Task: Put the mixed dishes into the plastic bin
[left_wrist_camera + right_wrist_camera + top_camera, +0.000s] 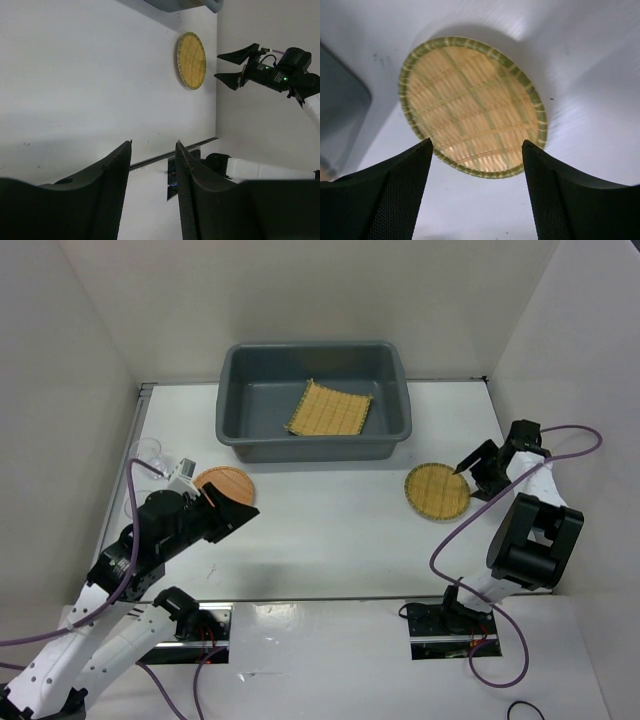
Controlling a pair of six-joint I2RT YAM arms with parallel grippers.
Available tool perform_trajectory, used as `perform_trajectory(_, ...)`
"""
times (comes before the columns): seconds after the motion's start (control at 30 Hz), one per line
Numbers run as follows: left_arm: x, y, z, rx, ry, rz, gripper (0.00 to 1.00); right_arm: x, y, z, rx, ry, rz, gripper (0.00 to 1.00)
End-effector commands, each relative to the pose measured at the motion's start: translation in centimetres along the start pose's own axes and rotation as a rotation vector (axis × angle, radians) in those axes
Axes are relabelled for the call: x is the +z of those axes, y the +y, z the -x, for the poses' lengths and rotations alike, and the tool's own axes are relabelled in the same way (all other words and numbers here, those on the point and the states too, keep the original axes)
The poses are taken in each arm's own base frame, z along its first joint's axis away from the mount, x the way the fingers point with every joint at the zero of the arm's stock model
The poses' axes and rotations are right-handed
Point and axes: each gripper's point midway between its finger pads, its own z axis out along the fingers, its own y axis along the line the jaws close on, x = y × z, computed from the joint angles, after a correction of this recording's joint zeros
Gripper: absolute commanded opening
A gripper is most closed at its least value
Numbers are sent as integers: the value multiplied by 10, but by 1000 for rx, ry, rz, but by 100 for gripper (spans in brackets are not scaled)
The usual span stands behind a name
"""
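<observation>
Tray (330, 408) is laid in the bin (300, 450). Right jaws are held spread beside the woven plate (472, 107), presumably for pickup. Left jaws are spread, empty, by the orange plate (222, 482).

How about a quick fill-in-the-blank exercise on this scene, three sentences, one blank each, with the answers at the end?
1. The square bamboo-slat tray lies ____ the plastic bin.
2. The round woven plate lies outside the bin, just ahead of the ____ gripper.
3. Near the orange-brown plate, the left gripper holds nothing and its jaws are ____.

Missing words: inside; right; open.
</observation>
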Motion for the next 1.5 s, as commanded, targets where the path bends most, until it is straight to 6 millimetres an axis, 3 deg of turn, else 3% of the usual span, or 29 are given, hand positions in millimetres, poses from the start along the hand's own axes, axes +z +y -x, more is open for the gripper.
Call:
perform_trajectory(0.0, 0, 2, 3, -17, -25, 3, 48, -7, -22, 1, -26, -35, -123, 77)
perform_trajectory(0.3, -7, 3, 6, -28, -45, 4, 51, 9, -47, -13, -49, 40, -202, 78)
perform_trajectory(0.43, -9, 1, 7, -36, -51, -5, 51, 29, -52, -34, -39, 184, -142, 82)
perform_trajectory(0.6, -11, 2, 7, -55, -58, 0, 51, 42, -62, -29, -12, 215, -136, 80)
perform_trajectory(0.73, -14, 2, 6, -67, -63, -9, 51, 48, -51, -28, -18, 230, -68, 80)
perform_trajectory(0.8, -15, 4, 7, -77, -71, -5, 51, 52, -42, -37, -12, 276, 3, 79)
perform_trajectory(0.97, -19, 5, 6, -96, -71, -6, 51, 57, -20, -48, 3, 324, 162, 66)
perform_trajectory(1.0, -19, 5, 6, -96, -71, -6, 51, 57, -17, -47, 15, 323, 175, 56)
perform_trajectory(1.2, -21, 5, 5, -105, -71, -6, 51, 59, -10, -54, 49, 344, 230, 23)
perform_trajectory(1.33, -23, 4, 6, -114, -75, -15, 51, 59, -10, -59, 86, 360, 256, 15)
perform_trajectory(1.47, -21, 7, 4, -114, -71, -7, 51, 53, 4, -55, 66, 330, 344, 17)
